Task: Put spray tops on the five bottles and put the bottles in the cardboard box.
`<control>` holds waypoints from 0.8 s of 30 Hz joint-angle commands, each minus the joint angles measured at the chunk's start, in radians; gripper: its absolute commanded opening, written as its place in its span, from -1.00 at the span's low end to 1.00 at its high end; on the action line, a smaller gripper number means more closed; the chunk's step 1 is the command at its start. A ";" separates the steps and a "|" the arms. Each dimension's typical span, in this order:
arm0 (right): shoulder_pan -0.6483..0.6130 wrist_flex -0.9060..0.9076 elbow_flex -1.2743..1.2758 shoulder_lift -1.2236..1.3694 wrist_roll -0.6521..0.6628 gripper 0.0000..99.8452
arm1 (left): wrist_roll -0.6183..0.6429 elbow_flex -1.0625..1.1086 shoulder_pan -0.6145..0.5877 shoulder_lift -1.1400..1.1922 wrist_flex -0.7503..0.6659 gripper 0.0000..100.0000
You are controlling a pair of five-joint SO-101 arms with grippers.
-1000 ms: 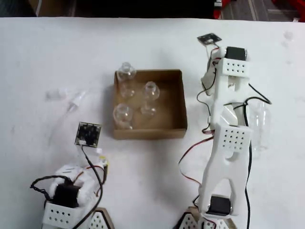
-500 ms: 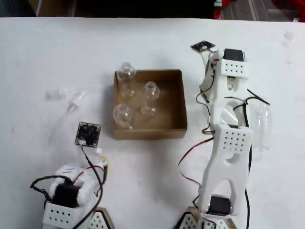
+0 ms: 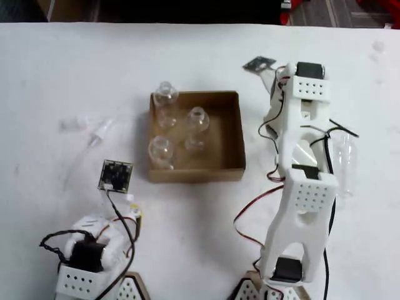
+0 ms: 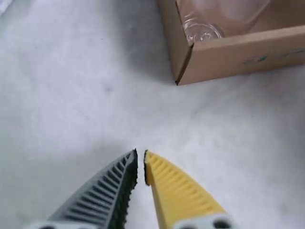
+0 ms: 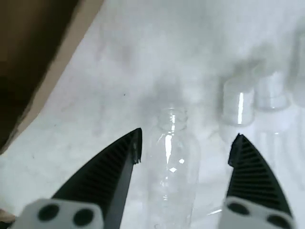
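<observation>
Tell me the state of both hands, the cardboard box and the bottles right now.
Left hand: shut, holding nothing.
Right hand: open, fingers on either side of a bottle.
Bottle: no spray top, neck open, not gripped.
Cardboard box: open at the top, with three bottles in it.
Bottles in the box: no spray tops that I can see.
</observation>
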 commanded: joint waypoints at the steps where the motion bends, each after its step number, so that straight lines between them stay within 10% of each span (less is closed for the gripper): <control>1: -0.010 -0.007 0.046 -0.074 0.035 -0.51 | 0.014 0.000 0.013 -0.008 0.006 -0.94; 24: 0.008 -0.093 0.057 0.025 0.041 -0.51 | 0.014 0.000 0.013 -0.008 0.006 -0.94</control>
